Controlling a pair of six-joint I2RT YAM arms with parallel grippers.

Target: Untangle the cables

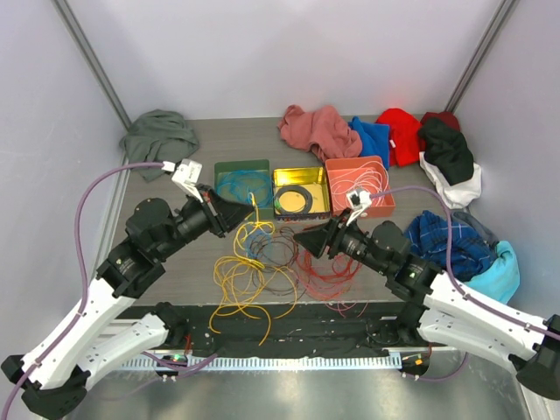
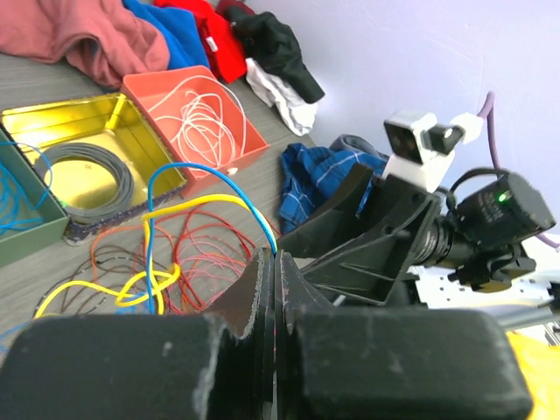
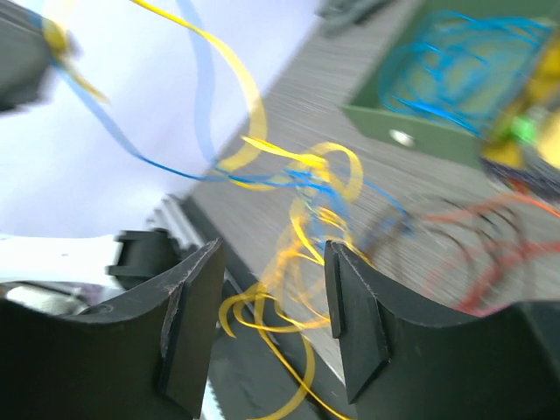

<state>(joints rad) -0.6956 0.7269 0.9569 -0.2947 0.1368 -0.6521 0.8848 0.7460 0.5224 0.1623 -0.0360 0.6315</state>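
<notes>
The cables lie mostly in one loose heap at the middle of the bench. Yellow loops are on the left of the heap, dark brown ones in the centre and red ones on the right.

The left tool sits just above the heap's upper left edge, clenched. In its wrist view the two fingers are pressed flat together, and a blue strand and a yellow strand arch up from the heap to the tips, where they appear pinched.

The right tool is just right of the left one in the top view, pointing left. It is released, with a clear gap between its fingers and nothing gripped. Blurred yellow loops show through the gap, and the raised blue and yellow strands cross the upper left of that view.

Three trays stand in a row above the heap:
- The green tray holds blue wire.
- The yellow tray holds a grey coil.
- The orange tray holds white wire.

A pile of clothes runs along the upper right of the bench and down its right edge. A grey-green cloth lies at the upper left.
</notes>
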